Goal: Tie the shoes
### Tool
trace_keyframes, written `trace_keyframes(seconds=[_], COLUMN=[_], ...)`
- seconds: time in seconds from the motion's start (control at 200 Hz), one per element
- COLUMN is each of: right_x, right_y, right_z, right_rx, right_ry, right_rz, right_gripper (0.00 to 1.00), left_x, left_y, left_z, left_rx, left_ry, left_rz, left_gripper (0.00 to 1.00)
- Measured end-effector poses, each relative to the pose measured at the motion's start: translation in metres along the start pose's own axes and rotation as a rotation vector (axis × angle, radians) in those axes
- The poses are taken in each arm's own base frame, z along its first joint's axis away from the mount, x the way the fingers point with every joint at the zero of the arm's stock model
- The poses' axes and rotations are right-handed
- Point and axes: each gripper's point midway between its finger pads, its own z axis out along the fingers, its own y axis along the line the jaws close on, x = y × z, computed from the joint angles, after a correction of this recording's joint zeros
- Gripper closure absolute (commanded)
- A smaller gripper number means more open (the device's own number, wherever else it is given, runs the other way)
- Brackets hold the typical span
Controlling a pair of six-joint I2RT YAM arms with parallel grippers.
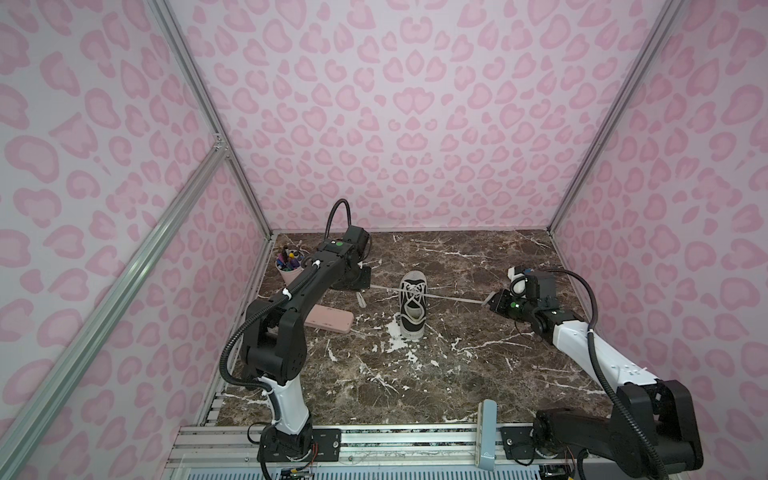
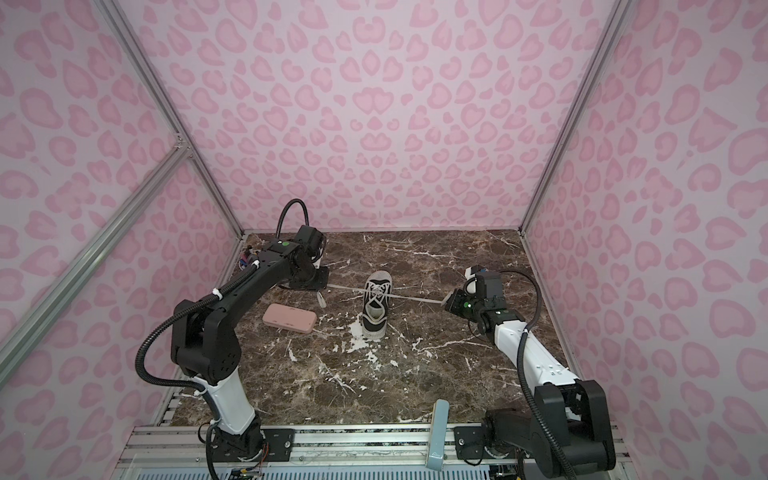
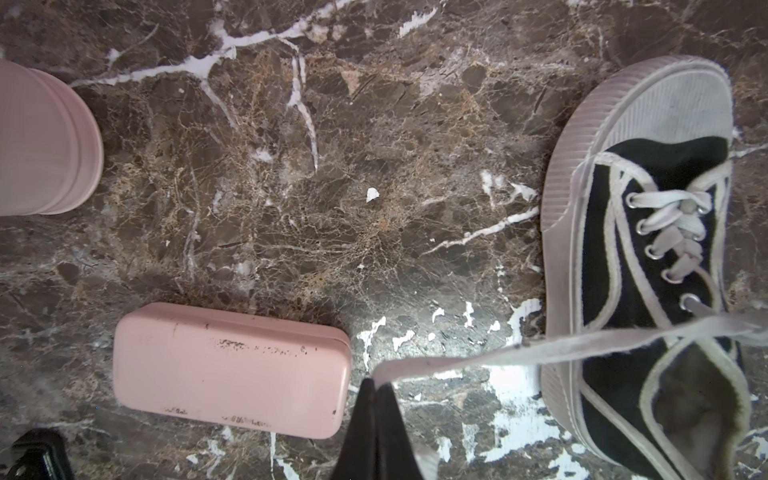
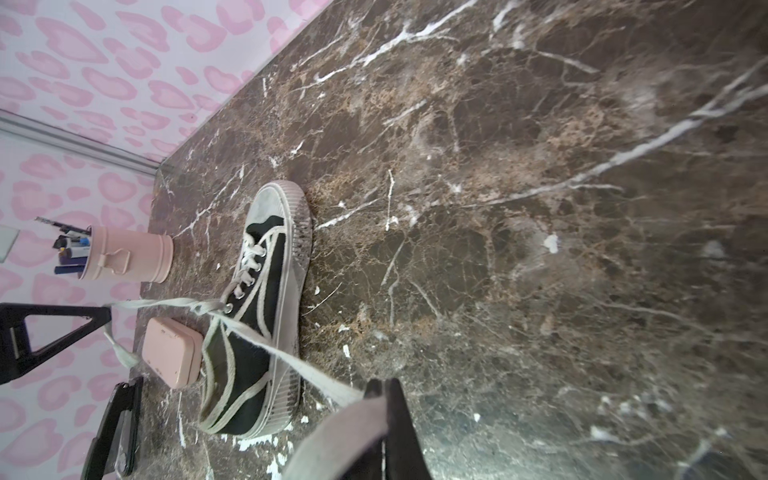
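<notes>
Black white-soled sneaker (image 1: 412,307) is flanked by left end effector (image 3: 376,386) and right end effector (image 4: 384,388), both clamped on its taut laces (image 1: 453,298).

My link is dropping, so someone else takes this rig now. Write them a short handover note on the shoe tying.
Left end effector: shut on the left lace, which is taut.
Right end effector: shut on the right lace, also taut.
Sneaker: upright mid-table, toe to the far wall; pink case lies apart, toward the left arm.
Done: laces crossed over the top eyelets and stretched out sideways.
Left: no bow visible; form loops and tighten.
</notes>
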Motion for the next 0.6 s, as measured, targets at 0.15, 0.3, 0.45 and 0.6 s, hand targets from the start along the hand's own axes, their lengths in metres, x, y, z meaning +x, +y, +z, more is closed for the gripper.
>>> trace_keyframes(seconds=[0.15,0.3,0.45,0.6], right_x=[0.001,0.001,0.003,0.003], right_y=[-0.01,-0.016,-0.021,-0.025], right_z=[0.004,0.004,0.007,0.008], right_rx=[0.026,0.039,0.051,0.06], right_ry=[0.01,0.014,0.025,0.03], right_rz=[0.019,0.03,0.037,0.042], right_gripper=[1.0,1.0,1.0,1.0], left_x=[0.0,0.0,0.001,0.001], left_y=[0.006,0.013,0.024,0.03], left_z=[0.006,0.012,0.021,0.024], left_rx=[-0.013,-0.04,-0.066,-0.085], left_ry=[0.013,0.025,0.049,0.056], left_rz=[-0.011,-0.017,-0.034,-0.032], left_gripper=[0.96,0.96,0.96,0.96])
